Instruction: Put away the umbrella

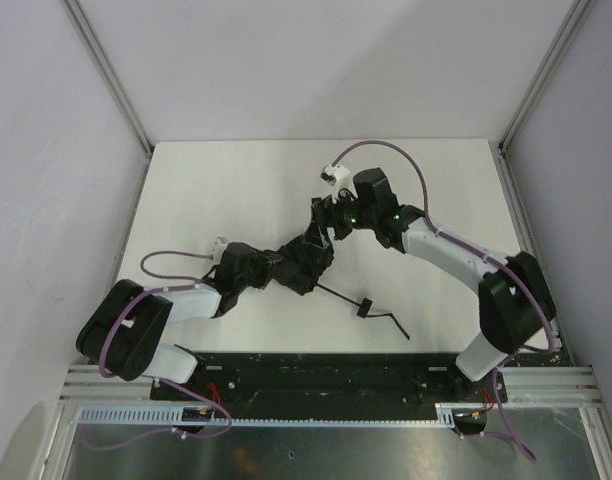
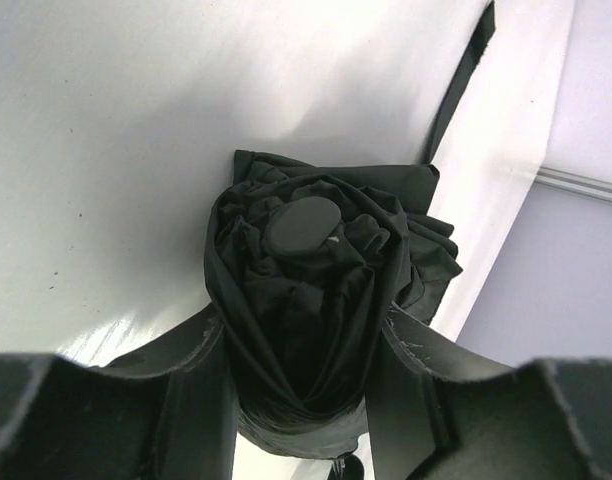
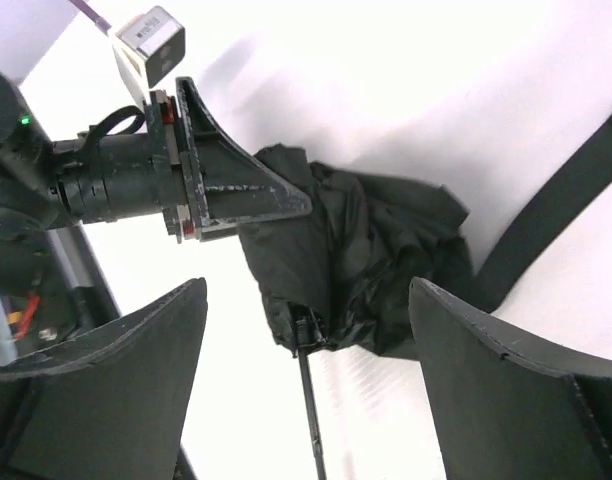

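Note:
The umbrella (image 1: 308, 258) lies mid-table, its black canopy bunched and folded. Its thin shaft (image 1: 338, 295) runs out to the small knob handle (image 1: 364, 306) and the wrist strap (image 1: 391, 325). My left gripper (image 1: 284, 268) is shut on the bunched canopy (image 2: 306, 300), with a finger (image 2: 186, 385) on each side and the round top cap (image 2: 301, 225) facing the camera. My right gripper (image 1: 332, 220) is open and empty, hovering over the canopy's far end. In the right wrist view the canopy (image 3: 366, 260) and shaft (image 3: 309, 400) lie between its spread fingers (image 3: 486, 390).
A flat black band (image 3: 556, 215) runs from the canopy across the white table (image 1: 226, 190); it also shows in the left wrist view (image 2: 464, 75). The left gripper's fingers are closed on the canopy. Side walls and aluminium posts enclose the table.

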Controlling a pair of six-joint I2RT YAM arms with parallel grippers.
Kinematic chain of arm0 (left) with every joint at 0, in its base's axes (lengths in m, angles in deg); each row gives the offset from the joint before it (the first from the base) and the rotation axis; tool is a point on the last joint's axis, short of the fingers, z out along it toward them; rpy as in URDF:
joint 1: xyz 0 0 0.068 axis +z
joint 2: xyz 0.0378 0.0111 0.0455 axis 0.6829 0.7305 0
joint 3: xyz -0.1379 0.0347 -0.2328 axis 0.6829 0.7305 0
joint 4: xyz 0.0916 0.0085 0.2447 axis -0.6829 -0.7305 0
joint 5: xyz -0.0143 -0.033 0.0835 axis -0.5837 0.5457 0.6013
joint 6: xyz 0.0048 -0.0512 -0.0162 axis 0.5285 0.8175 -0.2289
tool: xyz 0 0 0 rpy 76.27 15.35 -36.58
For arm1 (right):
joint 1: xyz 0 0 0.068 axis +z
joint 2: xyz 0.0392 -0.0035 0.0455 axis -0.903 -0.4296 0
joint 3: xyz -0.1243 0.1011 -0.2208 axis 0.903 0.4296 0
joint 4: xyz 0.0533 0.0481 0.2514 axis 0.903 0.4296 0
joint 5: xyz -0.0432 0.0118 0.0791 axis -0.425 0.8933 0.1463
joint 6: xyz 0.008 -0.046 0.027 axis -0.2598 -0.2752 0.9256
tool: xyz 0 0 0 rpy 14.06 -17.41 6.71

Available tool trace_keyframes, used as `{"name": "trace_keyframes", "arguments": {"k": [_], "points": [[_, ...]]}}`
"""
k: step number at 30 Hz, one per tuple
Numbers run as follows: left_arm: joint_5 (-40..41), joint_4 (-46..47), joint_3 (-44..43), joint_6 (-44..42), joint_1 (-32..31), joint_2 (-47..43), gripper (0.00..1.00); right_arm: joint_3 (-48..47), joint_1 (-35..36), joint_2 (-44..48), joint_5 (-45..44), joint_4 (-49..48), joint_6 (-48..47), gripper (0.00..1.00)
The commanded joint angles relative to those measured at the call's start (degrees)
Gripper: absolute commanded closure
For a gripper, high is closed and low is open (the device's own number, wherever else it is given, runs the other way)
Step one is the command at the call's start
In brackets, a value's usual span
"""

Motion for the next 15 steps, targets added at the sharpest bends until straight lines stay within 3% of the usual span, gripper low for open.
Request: {"name": "trace_keyframes", "arguments": {"k": [1, 8, 15], "points": [[-0.22, -22.03, -1.83, -2.35, 0.23, 2.41, 1.0, 3.68, 5.96, 5.2, -16.49, -1.17, -11.55, 0.15], [-2.37, -29.37, -5.18, -1.25, 0.57, 4.19, 1.0, 10.33, 19.22, 4.78, -34.43, -13.4, -21.61, 0.2], [-2.93, -32.49, -7.56, -0.92, 0.83, 5.8, 1.0, 11.57, 27.25, -5.21, -43.04, -22.56, -29.74, 0.29]]}}
